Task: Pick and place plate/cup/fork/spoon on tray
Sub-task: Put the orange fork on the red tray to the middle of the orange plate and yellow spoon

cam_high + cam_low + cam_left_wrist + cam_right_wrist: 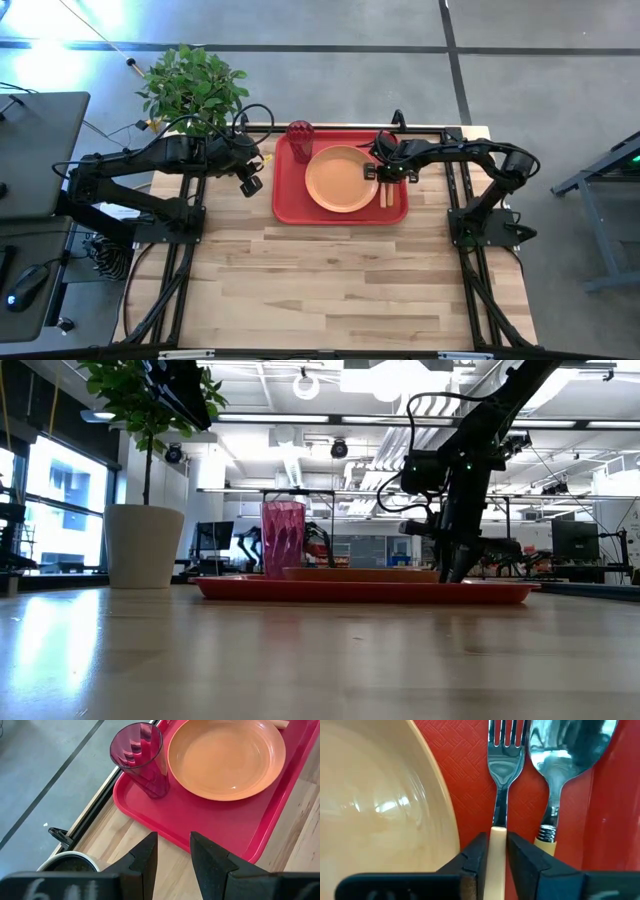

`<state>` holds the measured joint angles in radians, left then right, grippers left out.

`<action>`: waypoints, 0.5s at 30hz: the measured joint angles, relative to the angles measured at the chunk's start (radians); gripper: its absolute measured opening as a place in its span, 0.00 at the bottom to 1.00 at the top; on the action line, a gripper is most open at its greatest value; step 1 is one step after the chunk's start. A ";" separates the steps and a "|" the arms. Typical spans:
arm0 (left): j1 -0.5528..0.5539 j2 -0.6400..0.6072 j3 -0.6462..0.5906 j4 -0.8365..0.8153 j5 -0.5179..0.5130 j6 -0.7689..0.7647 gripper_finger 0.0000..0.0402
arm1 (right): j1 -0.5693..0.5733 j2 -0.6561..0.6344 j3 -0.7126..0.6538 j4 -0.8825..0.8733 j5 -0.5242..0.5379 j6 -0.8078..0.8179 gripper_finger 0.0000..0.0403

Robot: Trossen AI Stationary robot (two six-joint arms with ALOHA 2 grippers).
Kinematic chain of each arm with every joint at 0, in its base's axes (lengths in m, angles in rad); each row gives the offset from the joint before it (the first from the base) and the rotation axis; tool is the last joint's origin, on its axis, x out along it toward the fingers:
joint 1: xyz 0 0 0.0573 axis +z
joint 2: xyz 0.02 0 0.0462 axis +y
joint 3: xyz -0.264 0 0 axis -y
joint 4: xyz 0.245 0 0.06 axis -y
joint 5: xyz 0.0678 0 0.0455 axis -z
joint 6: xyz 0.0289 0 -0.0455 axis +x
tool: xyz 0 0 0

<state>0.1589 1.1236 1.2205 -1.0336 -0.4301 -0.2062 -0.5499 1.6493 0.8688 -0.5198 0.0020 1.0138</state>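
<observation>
On the wooden table (330, 280), toward its far edge, lay the tray (290, 205), a big red rectangle with rounded corners and a raised rim, and every piece of the set was already on it. Largest of these was the plate (340, 180), round, orange and shallow, sitting in the middle of the tray; the cup (300, 133), a dark red translucent tumbler, stood upright at the far left corner, just beside the plate. Along the right side, between plate and rim, lay the fork (506, 765) and the spoon (565, 755) side by side, silver ends pointing the same way, the fork nearer the plate. The right gripper (493, 852) was low over the tray with its fingers clamped on the fork's pale handle, so the step in hand seemed to be setting the fork down, likely the last placement. Next it would need to let go and lift straight up without dragging either utensil. The left gripper (172, 857) hung over the table just left of the tray, fingers parted, holding nothing.
</observation>
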 joint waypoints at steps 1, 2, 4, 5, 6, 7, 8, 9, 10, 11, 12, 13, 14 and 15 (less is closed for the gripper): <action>0.000 0.000 0.000 0.000 0.000 0.000 0.26 | 0.000 0.000 0.000 0.000 0.000 0.000 0.17; 0.000 0.000 0.000 0.000 0.000 0.000 0.26 | 0.000 0.000 0.000 0.000 0.000 0.000 0.17; 0.000 0.000 0.000 0.000 0.000 0.000 0.26 | 0.000 0.000 0.000 0.000 -0.001 0.000 0.18; 0.000 0.000 0.000 0.000 0.000 0.000 0.26 | 0.000 -0.001 0.000 0.000 -0.005 0.000 0.19; 0.000 0.000 0.000 0.000 0.000 0.000 0.26 | 0.000 -0.001 0.000 0.000 -0.008 0.000 0.19; 0.000 0.000 0.000 0.000 0.000 0.000 0.26 | 0.000 -0.001 0.000 0.000 -0.012 -0.001 0.19; 0.000 0.000 0.000 0.000 0.000 0.000 0.26 | 0.000 -0.001 0.000 0.000 -0.015 -0.002 0.19; 0.000 0.000 0.000 0.000 0.000 0.000 0.26 | 0.000 -0.001 0.000 0.000 -0.020 -0.004 0.19; 0.000 0.000 0.000 0.000 0.000 0.000 0.26 | 0.000 -0.001 0.000 0.000 -0.023 -0.005 0.19; 0.000 0.000 0.000 0.000 0.000 0.000 0.26 | 0.000 -0.001 0.000 0.000 -0.023 -0.006 0.19; 0.000 0.000 0.000 0.000 0.000 0.000 0.26 | 0.000 -0.001 0.000 -0.001 -0.024 -0.006 0.19; 0.000 0.000 0.000 0.000 0.000 0.000 0.26 | 0.000 -0.001 0.000 -0.001 -0.025 -0.007 0.19; 0.000 0.000 0.000 0.000 0.000 0.000 0.26 | 0.000 -0.002 0.000 -0.003 -0.026 -0.008 0.19; 0.000 0.000 0.000 0.000 0.000 0.000 0.26 | 0.000 -0.005 0.000 -0.006 -0.026 -0.009 0.19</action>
<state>0.1589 1.1236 1.2205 -1.0336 -0.4305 -0.2060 -0.5499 1.6448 0.8688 -0.5260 -0.0238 1.0050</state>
